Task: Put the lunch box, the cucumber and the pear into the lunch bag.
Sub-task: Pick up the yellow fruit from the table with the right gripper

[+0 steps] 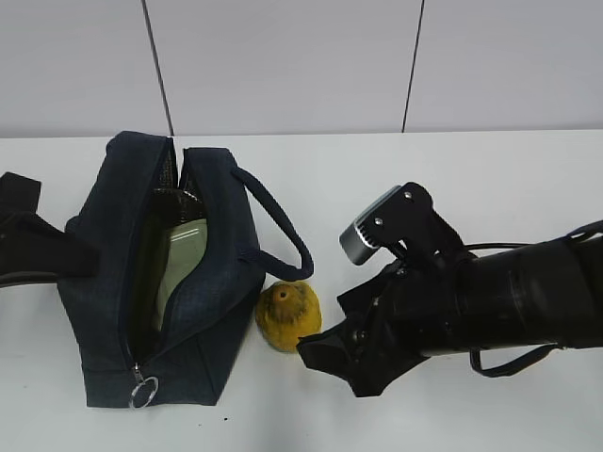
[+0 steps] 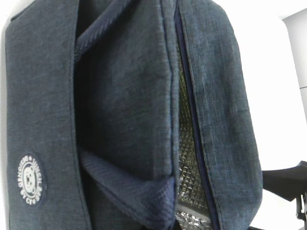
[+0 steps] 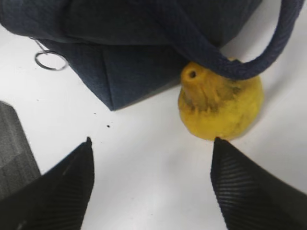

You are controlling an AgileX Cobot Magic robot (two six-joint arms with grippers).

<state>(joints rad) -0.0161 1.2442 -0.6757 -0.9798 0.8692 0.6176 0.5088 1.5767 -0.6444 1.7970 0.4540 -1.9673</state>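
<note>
The dark navy lunch bag (image 1: 203,311) lies on the white table with its top zipper open. The lunch box (image 1: 184,252), with its pale green lid, is inside it. I cannot make out the cucumber in the dark interior. The pear (image 1: 287,315) sits on the table against the bag's right side, under the rope handle (image 1: 283,235). It also shows in the right wrist view (image 3: 223,105). My right gripper (image 3: 151,141) is open and empty, just short of the pear. My left gripper (image 1: 89,252) is against the bag's left side; its fingers are hidden.
The left wrist view is filled by the bag's fabric (image 2: 120,96) and silver lining (image 2: 187,158). The metal ring pull (image 1: 143,391) lies at the bag's near end and also shows in the right wrist view (image 3: 50,60). A grey wall stands behind the table.
</note>
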